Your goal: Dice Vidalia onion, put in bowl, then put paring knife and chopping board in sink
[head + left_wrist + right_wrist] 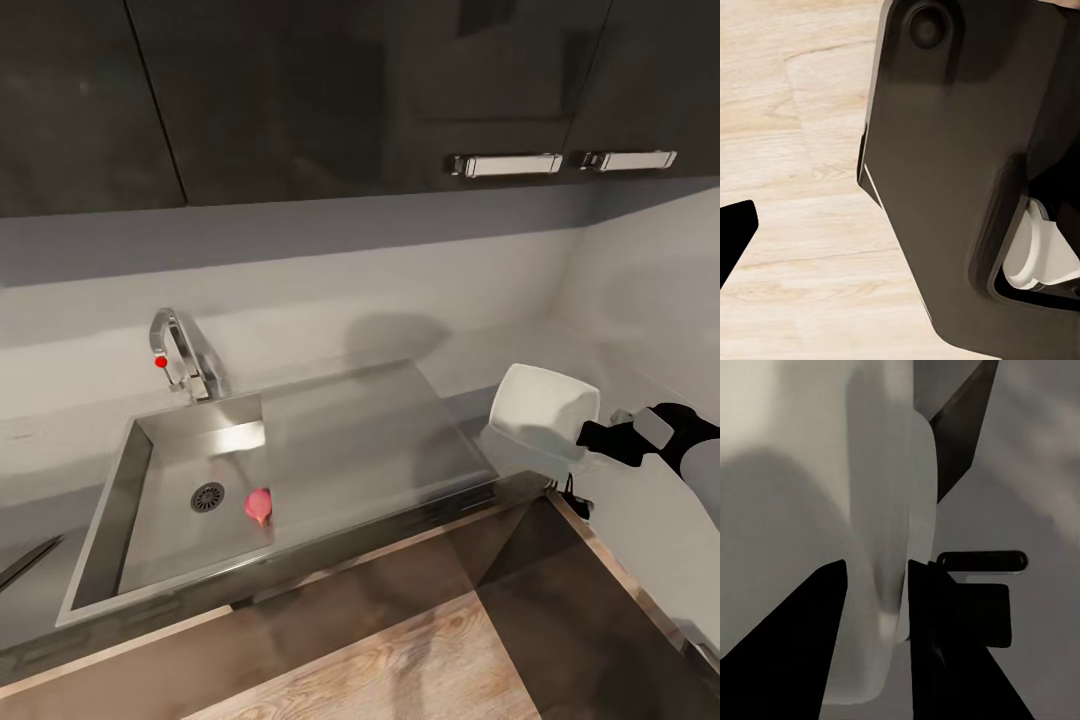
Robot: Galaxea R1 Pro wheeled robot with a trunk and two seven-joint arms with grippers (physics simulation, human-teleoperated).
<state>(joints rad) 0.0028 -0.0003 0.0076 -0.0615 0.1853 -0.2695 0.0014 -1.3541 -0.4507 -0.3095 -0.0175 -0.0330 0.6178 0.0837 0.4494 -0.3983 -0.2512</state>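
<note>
Vidalia onion: lies on the floor of the sink basin, just beside the round drain and close against the wall that rises to the drainboard.
Sink edges: the basin takes the left part and the flat drainboard the right; the front rim runs along the bench edge above the wood floor.
Tap: chrome with a red dot, standing at the back rim of the basin and arching toward it.
Bowl: white, tilted up on edge just beyond the drainboard's right end, near the corner of the bench.
Right gripper: jaws pinching the bowl's rim, one finger on each face of the thin white wall; in the head view the arm reaches in from the right.
Left gripper: one dark fingertip shows over the wood floor beside the robot's body; cannot tell how the jaws stand.
Open room: the drainboard lies bare; a dark slim object lies at the far left edge.
</note>
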